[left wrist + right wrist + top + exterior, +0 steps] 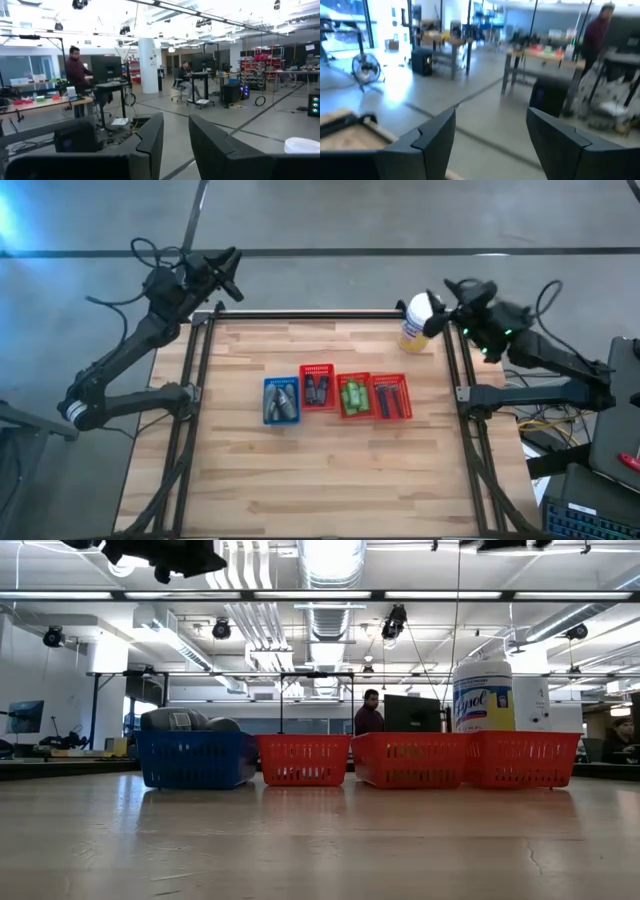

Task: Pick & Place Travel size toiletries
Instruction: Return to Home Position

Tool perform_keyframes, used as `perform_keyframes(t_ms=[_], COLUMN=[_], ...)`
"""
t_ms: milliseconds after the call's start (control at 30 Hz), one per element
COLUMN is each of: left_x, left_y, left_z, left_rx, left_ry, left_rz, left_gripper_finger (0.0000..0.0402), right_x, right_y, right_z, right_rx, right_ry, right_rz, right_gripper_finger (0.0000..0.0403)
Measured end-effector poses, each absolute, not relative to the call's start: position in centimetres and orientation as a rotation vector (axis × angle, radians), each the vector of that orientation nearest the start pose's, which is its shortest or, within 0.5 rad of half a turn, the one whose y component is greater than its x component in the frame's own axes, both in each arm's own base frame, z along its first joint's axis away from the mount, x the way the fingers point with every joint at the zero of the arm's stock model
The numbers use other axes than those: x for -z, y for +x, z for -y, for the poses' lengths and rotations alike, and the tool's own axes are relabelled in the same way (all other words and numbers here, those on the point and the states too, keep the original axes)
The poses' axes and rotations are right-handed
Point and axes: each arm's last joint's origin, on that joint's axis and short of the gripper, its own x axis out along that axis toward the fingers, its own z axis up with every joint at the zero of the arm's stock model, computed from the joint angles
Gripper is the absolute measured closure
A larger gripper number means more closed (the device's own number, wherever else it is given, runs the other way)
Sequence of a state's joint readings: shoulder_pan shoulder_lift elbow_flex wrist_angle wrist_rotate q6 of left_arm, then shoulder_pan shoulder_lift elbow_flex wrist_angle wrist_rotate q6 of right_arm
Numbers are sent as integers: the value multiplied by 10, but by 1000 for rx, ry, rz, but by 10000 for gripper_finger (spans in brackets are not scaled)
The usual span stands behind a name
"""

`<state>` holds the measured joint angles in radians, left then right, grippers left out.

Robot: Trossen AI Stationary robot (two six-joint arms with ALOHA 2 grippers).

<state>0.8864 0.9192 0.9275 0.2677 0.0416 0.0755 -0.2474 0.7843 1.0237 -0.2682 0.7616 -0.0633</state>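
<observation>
Four mesh trays stand in a row at the table's middle. The blue tray (281, 400) holds grey oval bottles (185, 720). Of the three red trays, one (318, 388) holds dark flat packs, the second (354, 395) bright green bottles, the third (392, 396) thin dark razors. My left gripper (236, 277) (176, 130) is mostly shut, raised beyond the table's far left corner. My right gripper (446, 298) (490, 125) is open, raised at the far right corner, beside the big jar. Both are far from the trays.
A big white-capped, yellow-labelled jar (415, 322) (483, 695) stands on the table near its far right corner, behind the red trays. Bare wood lies in front of the trays (320, 840) and to either side. Black frame rails (300, 314) run along the table's edges. People show in the room beyond.
</observation>
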Motion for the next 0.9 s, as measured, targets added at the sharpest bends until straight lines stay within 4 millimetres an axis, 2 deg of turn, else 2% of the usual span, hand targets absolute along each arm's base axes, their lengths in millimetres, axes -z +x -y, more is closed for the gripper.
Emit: perform_keyframes(t_ms=[133,200,300,400,600,900], left_x=[-406,-411,-410,-410,-409,-397], left_y=[121,115,104,89,57,16], left_z=[-147,-139,-124,-106,-67,-29], left_rx=[-864,-855,-848,-849,-852,-1110], left_ry=[202,187,141,118,90,125], left_rz=[248,278,240,205,215,184], left_gripper_finger=[306,307,307,307,307,307], right_x=[-355,-339,-331,-326,-319,-298], right_y=[138,141,143,147,158,177], right_z=[55,56,57,58,61,67], right_rx=[1002,995,1004,1011,1023,1021], right_ry=[30,57,58,-34,-148,-181], right_rz=[-79,-45,41,71,73,-44], right_gripper_finger=[148,139,126,114,91,58])
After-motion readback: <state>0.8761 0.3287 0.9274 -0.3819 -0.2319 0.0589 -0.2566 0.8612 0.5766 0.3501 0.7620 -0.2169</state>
